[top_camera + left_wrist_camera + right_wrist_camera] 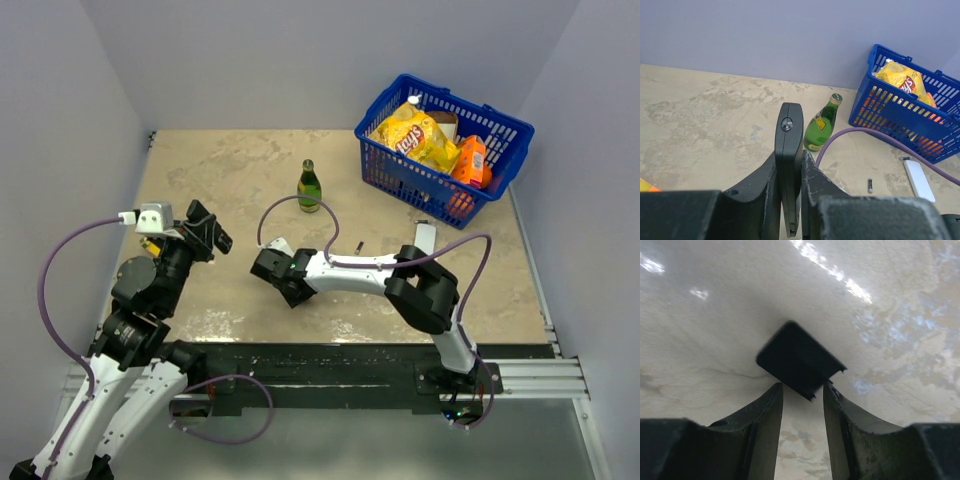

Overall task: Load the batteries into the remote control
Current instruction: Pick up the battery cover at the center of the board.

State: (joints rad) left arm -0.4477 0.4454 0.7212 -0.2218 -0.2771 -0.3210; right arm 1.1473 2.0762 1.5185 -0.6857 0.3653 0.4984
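Observation:
My left gripper [790, 168] is shut on the remote control [789, 135], a slim black bar held edge-on and pointing away from me. In the top view the left gripper [208, 236] is raised at the table's left side. My right gripper [802, 387] stands open, low over the table, with a corner of the small black cover piece [799, 362] between its fingertips. From above, the right gripper [272, 268] is near the table's middle front. One of the batteries [870, 186] lies on the table right of the bottle, also visible as a small speck, the battery [357, 247].
A green bottle [309, 187] stands at the centre back. A blue basket [445, 150] of snack packs fills the back right corner. A flat white device [425, 237] lies in front of it. My right arm's purple cable [330, 225] loops over the table by the bottle.

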